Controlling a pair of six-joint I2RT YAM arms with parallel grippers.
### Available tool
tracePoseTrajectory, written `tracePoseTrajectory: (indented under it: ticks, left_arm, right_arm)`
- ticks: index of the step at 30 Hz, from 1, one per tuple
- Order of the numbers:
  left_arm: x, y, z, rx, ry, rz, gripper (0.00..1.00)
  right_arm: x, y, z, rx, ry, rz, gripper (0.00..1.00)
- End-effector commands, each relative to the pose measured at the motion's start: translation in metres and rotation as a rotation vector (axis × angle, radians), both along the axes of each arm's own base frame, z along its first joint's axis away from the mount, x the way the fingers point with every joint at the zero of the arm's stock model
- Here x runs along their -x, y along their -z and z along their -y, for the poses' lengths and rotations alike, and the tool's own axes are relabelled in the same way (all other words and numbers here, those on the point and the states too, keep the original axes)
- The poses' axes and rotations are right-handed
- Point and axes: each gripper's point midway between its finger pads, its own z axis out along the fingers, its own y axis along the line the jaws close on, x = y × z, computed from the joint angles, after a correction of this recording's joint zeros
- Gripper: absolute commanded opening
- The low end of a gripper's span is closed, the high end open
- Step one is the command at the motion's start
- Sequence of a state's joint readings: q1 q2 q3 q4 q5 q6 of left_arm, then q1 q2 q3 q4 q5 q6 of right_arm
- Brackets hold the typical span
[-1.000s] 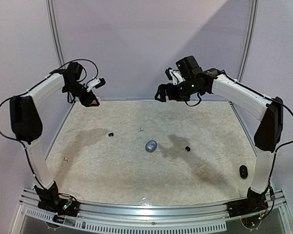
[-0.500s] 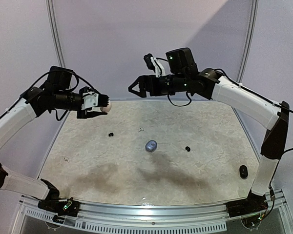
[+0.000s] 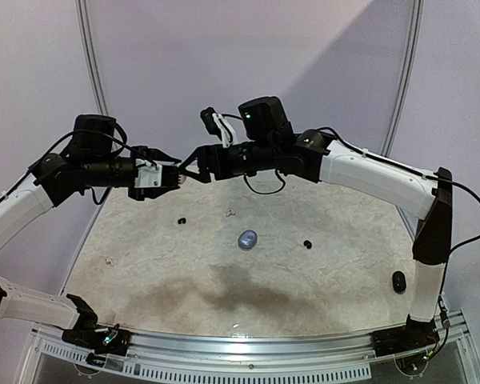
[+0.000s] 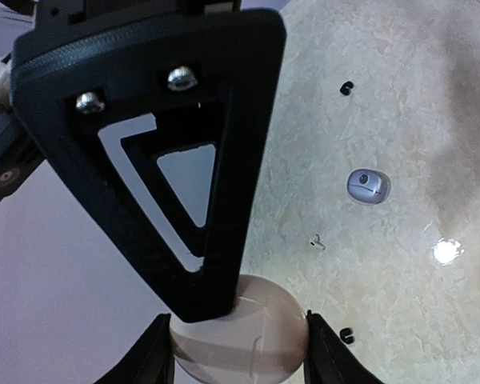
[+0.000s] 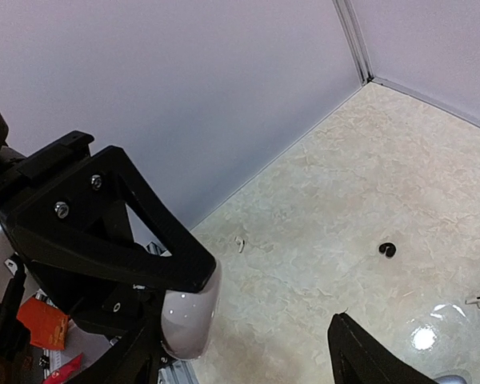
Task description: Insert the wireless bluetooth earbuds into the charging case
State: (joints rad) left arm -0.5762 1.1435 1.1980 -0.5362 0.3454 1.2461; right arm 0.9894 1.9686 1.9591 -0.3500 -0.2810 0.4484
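Both arms hang high over the far side of the table (image 3: 320,296), tips almost together. The left fingers (image 4: 154,360) are clamped on the pale case (image 4: 248,340), one on each side of its smooth, egg-like shell. The right fingers (image 5: 366,356) stand apart and grip nothing. In the left wrist view one of them lies across the top of the pale case and may be touching it, but I cannot be sure. The lid looks closed. No bud is in a case. The grey case (image 3: 247,238) lies mid-table, with a black bud (image 3: 182,220) at its ten o'clock and a second black bud (image 3: 307,243) at its three o'clock. A pale speck (image 3: 230,213) at eleven o'clock may be a white one, but it is too small to tell. The black case (image 3: 398,281) lies at four o'clock, near the right edge. I read this as a two-handed move to open or re-grip the shell, and the risk is plain. If the right fingers pinch that rounded shell off-centre, it could squirt out of the left hold and drop a long way onto the table, knocking the buds about. The tips are also crowded, so a slight misalignment could bring finger onto finger rather than onto the lid — and the case would stay shut.
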Motion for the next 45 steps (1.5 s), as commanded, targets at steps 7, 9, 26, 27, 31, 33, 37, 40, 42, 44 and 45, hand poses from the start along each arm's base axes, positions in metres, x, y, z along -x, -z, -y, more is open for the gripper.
tracePoseTrajectory:
  ticks: [7,9,26,27,31,33,37,40,42,44,45]
  left_arm:
    - [-0.003,-0.004,0.006,0.013,-0.005,0.032,0.2]
    - [-0.005,-0.006,0.007,0.02,-0.018,0.028,0.2]
    - [0.047,-0.005,-0.007,0.114,0.001,-0.442,0.99]
    - [0.055,-0.004,-0.008,0.13,0.008,-0.519,0.99]
    - [0.074,0.0,-0.003,0.192,0.004,-0.754,0.95]
    - [0.074,-0.003,0.003,0.221,-0.004,-0.837,0.86]
    - [0.072,-0.003,0.013,0.203,-0.024,-0.905,0.67]
    - [0.065,-0.01,0.019,0.226,-0.049,-0.926,0.6]
    - [0.064,-0.014,0.02,0.236,-0.047,-0.922,0.59]
    - [0.065,-0.012,0.022,0.231,-0.039,-0.925,0.56]
    - [0.068,-0.012,0.024,0.225,-0.03,-0.928,0.55]
  right_arm:
    - [0.009,0.005,-0.021,-0.029,-0.074,-0.039,0.47]
    - [0.013,0.005,-0.024,-0.03,-0.104,-0.049,0.39]
    - [0.031,-0.001,0.017,0.039,-0.247,0.161,0.0]
    - [0.034,0.0,0.023,0.065,-0.27,0.236,0.0]
    - [0.052,-0.003,0.042,0.114,-0.359,0.408,0.0]
    - [0.058,-0.003,0.043,0.133,-0.398,0.447,0.0]
    - [0.067,0.0,0.035,0.152,-0.462,0.503,0.0]
    - [0.07,-0.001,0.029,0.147,-0.477,0.535,0.0]
    - [0.071,-0.002,0.027,0.146,-0.479,0.552,0.0]
    - [0.072,-0.005,0.026,0.137,-0.479,0.563,0.0]
    - [0.072,-0.006,0.025,0.135,-0.479,0.566,0.0]
